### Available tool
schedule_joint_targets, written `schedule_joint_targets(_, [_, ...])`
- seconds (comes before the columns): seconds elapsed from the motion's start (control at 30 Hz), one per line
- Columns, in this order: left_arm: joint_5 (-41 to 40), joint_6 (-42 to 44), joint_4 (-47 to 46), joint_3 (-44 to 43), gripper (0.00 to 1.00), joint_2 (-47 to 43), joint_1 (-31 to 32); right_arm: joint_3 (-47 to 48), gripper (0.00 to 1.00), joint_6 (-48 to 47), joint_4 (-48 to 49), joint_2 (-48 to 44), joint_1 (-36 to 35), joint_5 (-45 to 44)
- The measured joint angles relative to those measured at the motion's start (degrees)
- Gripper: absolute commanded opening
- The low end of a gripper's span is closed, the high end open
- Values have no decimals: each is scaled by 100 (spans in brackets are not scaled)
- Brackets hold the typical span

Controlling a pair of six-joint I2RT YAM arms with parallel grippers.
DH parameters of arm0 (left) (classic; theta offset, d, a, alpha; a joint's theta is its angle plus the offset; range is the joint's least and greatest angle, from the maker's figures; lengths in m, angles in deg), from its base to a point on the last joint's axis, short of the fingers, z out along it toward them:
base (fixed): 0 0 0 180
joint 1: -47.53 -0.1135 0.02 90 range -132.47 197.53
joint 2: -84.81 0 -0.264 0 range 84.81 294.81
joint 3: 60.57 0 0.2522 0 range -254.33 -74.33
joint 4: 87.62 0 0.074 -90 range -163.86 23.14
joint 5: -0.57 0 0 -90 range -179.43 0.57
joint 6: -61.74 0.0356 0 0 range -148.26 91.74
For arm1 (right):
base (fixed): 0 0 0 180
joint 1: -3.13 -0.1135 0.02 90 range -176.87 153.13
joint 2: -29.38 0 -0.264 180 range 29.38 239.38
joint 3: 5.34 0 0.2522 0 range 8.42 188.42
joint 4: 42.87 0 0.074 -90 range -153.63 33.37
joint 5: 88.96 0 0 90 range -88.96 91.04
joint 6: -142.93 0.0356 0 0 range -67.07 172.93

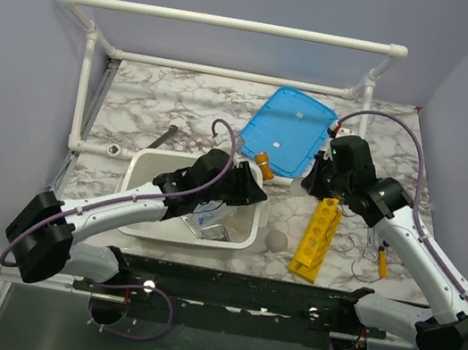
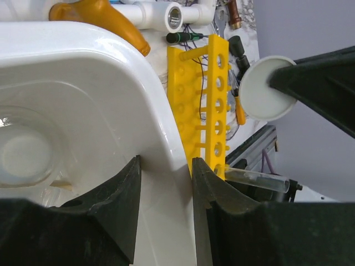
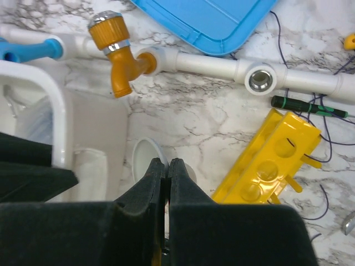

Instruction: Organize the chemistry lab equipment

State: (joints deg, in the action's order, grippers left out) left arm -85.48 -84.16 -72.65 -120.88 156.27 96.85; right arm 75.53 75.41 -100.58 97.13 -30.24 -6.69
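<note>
My left gripper [image 2: 166, 159] is shut on the right wall of the big white tub [image 1: 150, 165], one finger inside and one outside. A clear glass beaker [image 2: 22, 149] lies in the tub. My right gripper [image 3: 167, 162] is shut on the rim of a small white dish [image 3: 143, 160], which stands on edge between the tub and the yellow test-tube rack [image 3: 272, 160]. The left wrist view shows the dish [image 2: 258, 91] face-on with a black fingertip at its right edge. A glass test tube [image 2: 258, 180] stands in the rack's near end. Metal tongs [image 1: 368, 258] lie right of the rack [image 1: 318, 235].
A flat blue lid [image 1: 285, 130] leans at the back, behind a white pipe on the table that carries an orange tap [image 3: 113, 55]. A green-black screwdriver [image 3: 308, 105] and thin wires lie near the rack's far end. A white pipe frame [image 1: 233, 24] borders the back.
</note>
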Motion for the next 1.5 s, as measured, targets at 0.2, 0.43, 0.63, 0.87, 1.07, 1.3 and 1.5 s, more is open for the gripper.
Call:
schedule_joint_targets(0.2, [39,-28,-262,-109,78,195,42,0,1,175,389,-295,0,579])
schedule_joint_targets(0.43, [-79,503,74,20,99,-975,33,-74,1,352,1139,-551,-7,1132])
schedule_joint_targets(0.63, [-203,1495,968,-31,99,-2505,-640,-151,1,483,1648,-306,-699,1137])
schedule_joint_targets(0.87, [15,2826,2133,-815,99,-2614,-3077,302,1,391,1884,1043,-2264,597])
schedule_joint_targets(1.07, [37,3357,2142,-890,99,-2763,-3801,1213,1,94,1576,2734,-2693,-50])
schedule_joint_targets(1.3, [142,3488,2190,-516,99,-2848,-4271,1421,11,-33,1436,3622,-2809,-144])
schedule_joint_targets(1.5, [289,3501,2194,-511,99,-2837,-4334,1598,35,-146,1394,3842,-2809,-258])
